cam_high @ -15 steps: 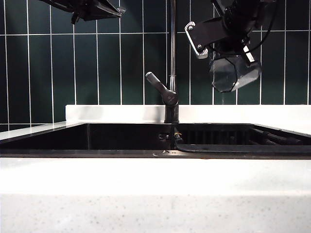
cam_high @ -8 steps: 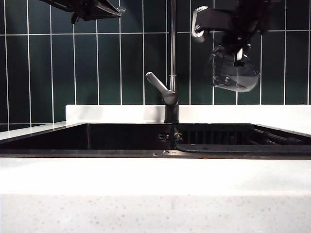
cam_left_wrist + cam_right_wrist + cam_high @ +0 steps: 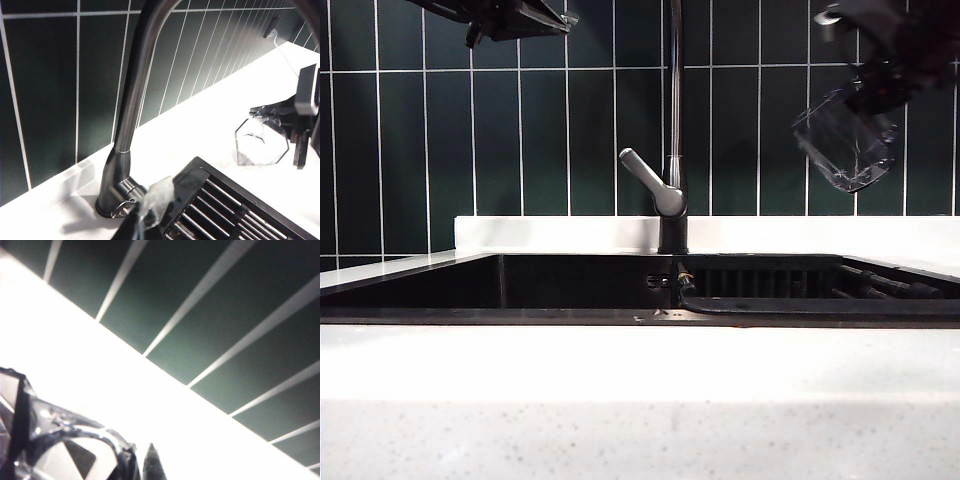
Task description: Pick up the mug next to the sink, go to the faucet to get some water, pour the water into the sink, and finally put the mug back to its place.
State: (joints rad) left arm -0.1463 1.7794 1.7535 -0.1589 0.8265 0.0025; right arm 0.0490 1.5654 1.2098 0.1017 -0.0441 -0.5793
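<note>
Mug (image 3: pixel 845 148) hung tilted in the right claw (image 3: pixel 880 85), clamped on it high at the exterior view's right, above the sink (image 3: pixel 770 300) drainer and well right of the faucet (image 3: pixel 674 120); left claw (image 3: pixel 505 15) idled shut, empty, upper left. Left wrist view: mug (image 3: pixel 261 142) over white tabletop (image 3: pixel 210 125) beside the drainer. Right wrist view: mug's handle and part of its body; best level it before setting down gently.

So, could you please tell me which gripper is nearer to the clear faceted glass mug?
Right. The right gripper is shut on the clear faceted glass mug, holding it tilted above the drainer side of the black sink. The left gripper hovers high on the far left.
</note>
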